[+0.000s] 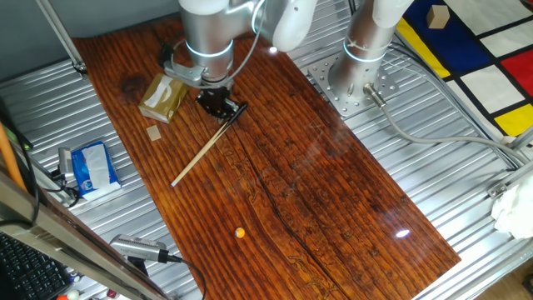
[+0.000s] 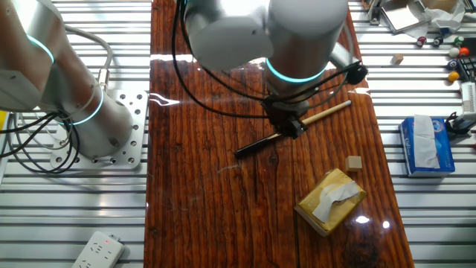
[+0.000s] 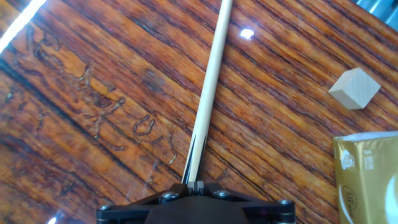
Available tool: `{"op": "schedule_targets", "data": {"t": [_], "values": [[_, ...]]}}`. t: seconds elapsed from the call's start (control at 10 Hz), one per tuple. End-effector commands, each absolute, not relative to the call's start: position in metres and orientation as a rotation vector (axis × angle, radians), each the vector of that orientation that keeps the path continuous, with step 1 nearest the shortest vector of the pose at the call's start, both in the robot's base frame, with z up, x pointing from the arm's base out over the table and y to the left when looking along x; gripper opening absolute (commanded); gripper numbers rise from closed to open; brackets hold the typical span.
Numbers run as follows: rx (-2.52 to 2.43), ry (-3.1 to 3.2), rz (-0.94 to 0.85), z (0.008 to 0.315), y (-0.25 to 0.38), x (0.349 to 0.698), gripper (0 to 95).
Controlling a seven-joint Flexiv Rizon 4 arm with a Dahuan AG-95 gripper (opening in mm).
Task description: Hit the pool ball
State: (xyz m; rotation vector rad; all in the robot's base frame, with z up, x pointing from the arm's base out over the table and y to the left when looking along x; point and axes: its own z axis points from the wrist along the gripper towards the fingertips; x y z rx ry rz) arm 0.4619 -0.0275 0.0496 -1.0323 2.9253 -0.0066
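Note:
A tiny orange-yellow pool ball (image 1: 240, 233) lies on the dark wooden tabletop (image 1: 316, 175) near its front edge, far from the arm. It does not show in the other two views. My gripper (image 1: 218, 103) is shut on the dark butt end of a thin pale wooden cue stick (image 1: 200, 152) that slants down-left across the board, its tip well short of the ball and to its left. The cue also shows in the other fixed view (image 2: 327, 112), held by the gripper (image 2: 288, 123), and in the hand view (image 3: 210, 87), running away from the gripper (image 3: 195, 185).
A tan tissue box (image 1: 163, 97) and a small tan wooden cube (image 1: 153, 133) lie left of the gripper; both show in the hand view, cube (image 3: 353, 88) and box (image 3: 367, 177). A blue tissue pack (image 1: 93, 167) sits off the board. A second arm's base (image 1: 356, 79) stands at the back.

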Motion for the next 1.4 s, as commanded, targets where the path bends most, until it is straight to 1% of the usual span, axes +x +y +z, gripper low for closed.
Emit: {"op": "schedule_targets", "data": {"t": [0.1,0.4,0.9,1.4], "values": [[-1.034,2.924,-0.003,0.0524,-0.0286,0.4608,0.0],[-1.022,2.931,-0.010,0.0461,-0.0261,0.4599,0.0],[-1.021,2.929,-0.011,0.0448,-0.0259,0.4595,0.0],[-1.003,2.931,-0.009,0.0493,-0.0285,0.4597,0.0]]}}
